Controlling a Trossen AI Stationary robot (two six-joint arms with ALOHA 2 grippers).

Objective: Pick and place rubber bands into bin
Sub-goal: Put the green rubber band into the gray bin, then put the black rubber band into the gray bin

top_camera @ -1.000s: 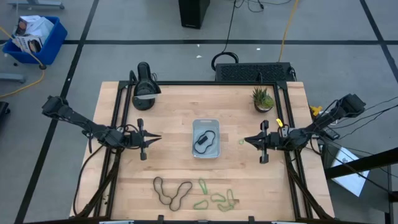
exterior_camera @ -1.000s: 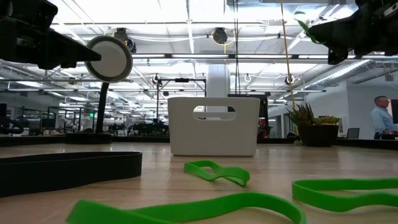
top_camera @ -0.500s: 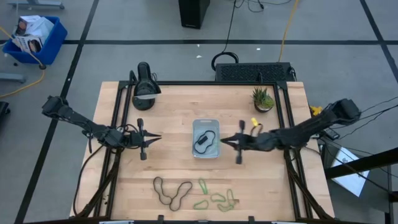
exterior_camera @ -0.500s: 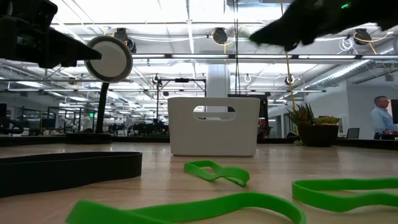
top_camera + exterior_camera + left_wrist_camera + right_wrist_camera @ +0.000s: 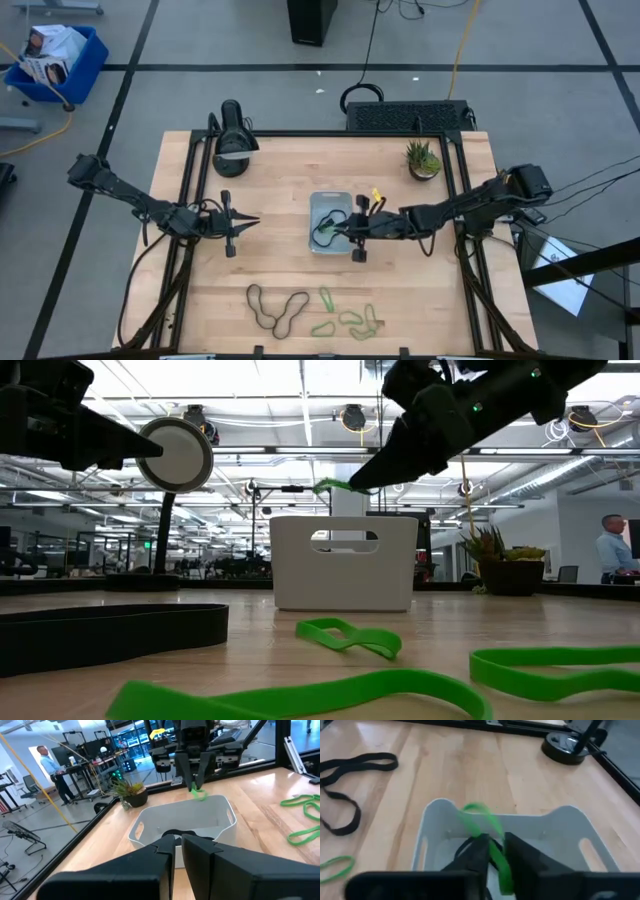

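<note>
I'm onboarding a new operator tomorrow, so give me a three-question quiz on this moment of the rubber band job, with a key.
1. True or false: the right gripper is shut on a green rubber band above the bin.
2. What already lies inside the bin? A) a dark rubber band B) a potted plant C) nothing
3. Fill in: the left gripper waits to the bin's ____ in the high view.

Key: 1 false. 2 A, the dark rubber band. 3 left, with its fingers closed and nothing in them.
</note>
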